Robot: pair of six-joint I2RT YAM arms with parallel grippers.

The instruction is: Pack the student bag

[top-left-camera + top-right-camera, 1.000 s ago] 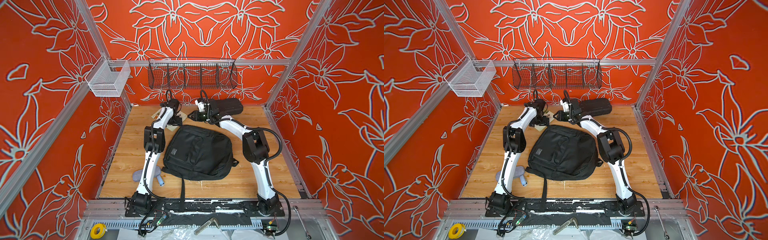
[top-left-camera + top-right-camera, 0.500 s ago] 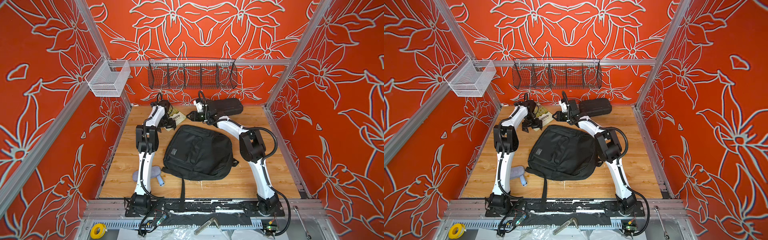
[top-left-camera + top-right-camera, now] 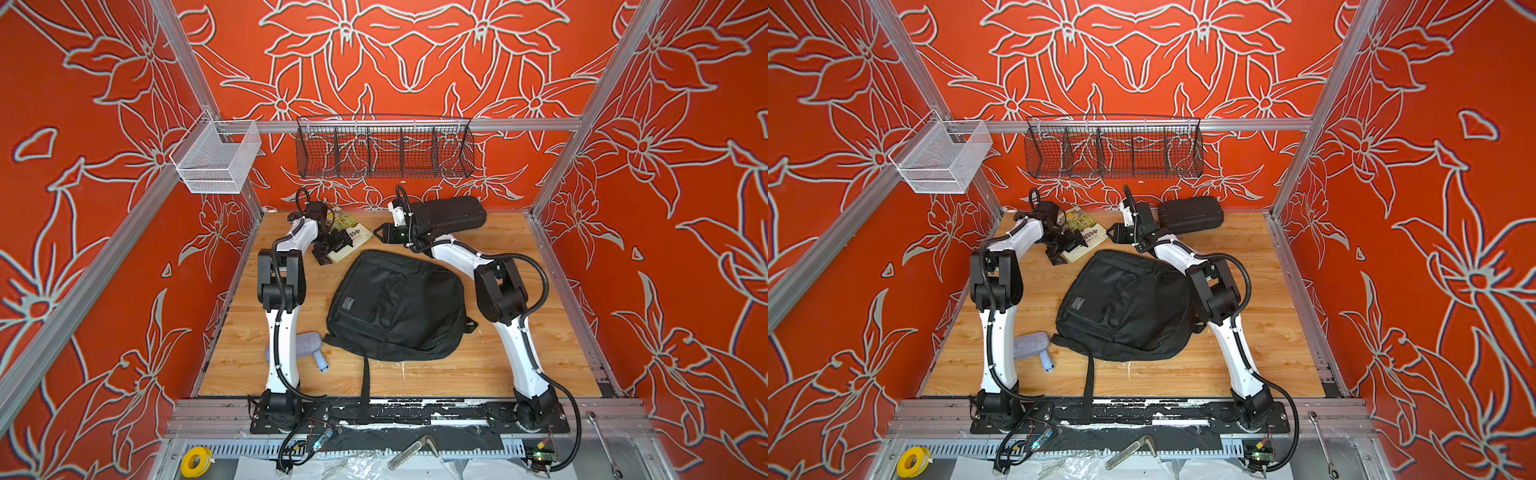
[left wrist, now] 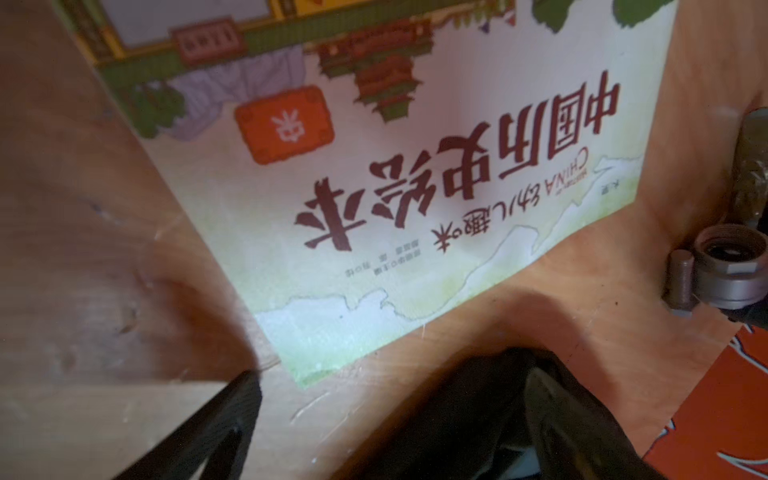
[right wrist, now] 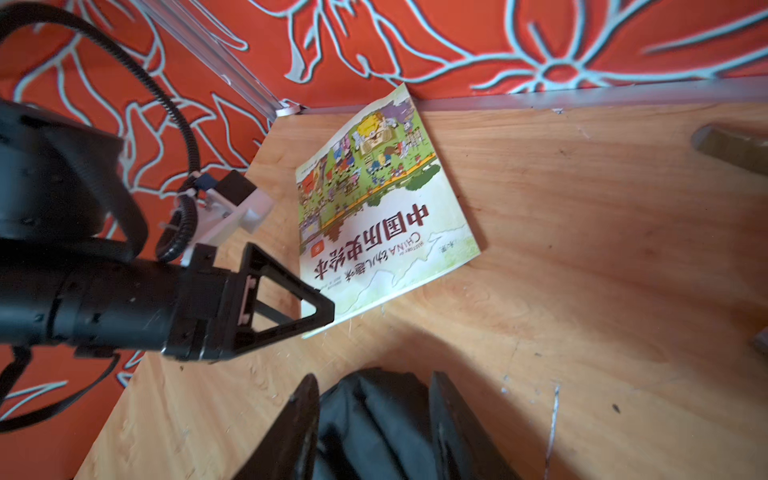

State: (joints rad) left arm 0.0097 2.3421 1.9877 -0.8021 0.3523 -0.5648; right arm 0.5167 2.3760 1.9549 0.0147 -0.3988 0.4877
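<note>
A black student bag (image 3: 397, 307) is lying flat and zipped at the middle of the wooden bench (image 3: 478, 374), its label patch facing up and one long strap (image 3: 365, 390) trailing over the front edge in both top views. Nothing is showing inside the white mesh basket (image 3: 216, 160) hanging on the left rail or the black wire basket (image 3: 384, 147) with dividers on the back wall. A black hard-shell case (image 3: 1190, 214) is sitting closed at the rear. The left claw (image 3: 332, 248) is hovering with its jaws spread wide over the near corner of a Chinese history picture book (image 3: 351, 235) lying flat on the bench, gripping nothing. The right claw (image 3: 384, 233) is hanging beyond the bag's rounded top; in the right wrist view its fingers (image 5: 451, 419) are standing apart on either side of a fold of black bag fabric (image 5: 370, 415), and whether they are pinching it cannot be told. Both wrist views are making the book's title (image 4: 457, 166) readable, while only the top views are showing the grey fuzzy-headed brush (image 3: 1034, 347) lying beside the left arm.
</note>
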